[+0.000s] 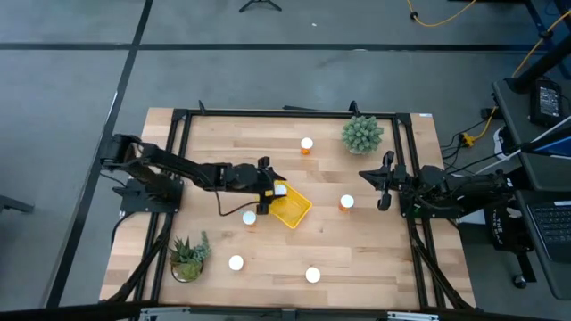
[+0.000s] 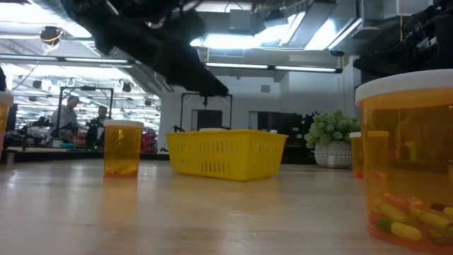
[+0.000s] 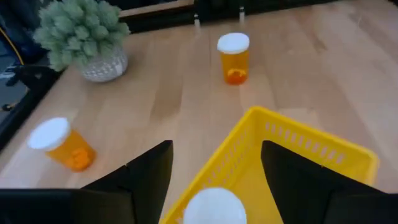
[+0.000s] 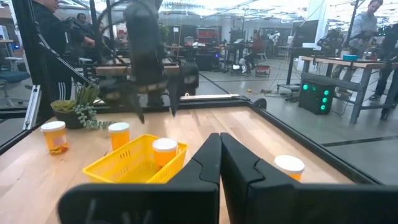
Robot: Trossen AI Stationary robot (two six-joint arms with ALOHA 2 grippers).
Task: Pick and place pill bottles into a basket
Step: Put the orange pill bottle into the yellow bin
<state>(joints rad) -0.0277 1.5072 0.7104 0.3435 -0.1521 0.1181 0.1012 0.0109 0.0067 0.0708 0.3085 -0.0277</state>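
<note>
Your pill bottles are light, stiff plastic that tips easily, so grip each around its orange body just under the cap. The left gripper (image 1: 273, 190) hangs above the yellow basket (image 1: 294, 210) with fingers spread wide; a bottle (image 3: 214, 207) sits between them, apparently released into it. The right gripper (image 1: 384, 181) waits pinched together near another bottle (image 1: 346, 202).
</note>
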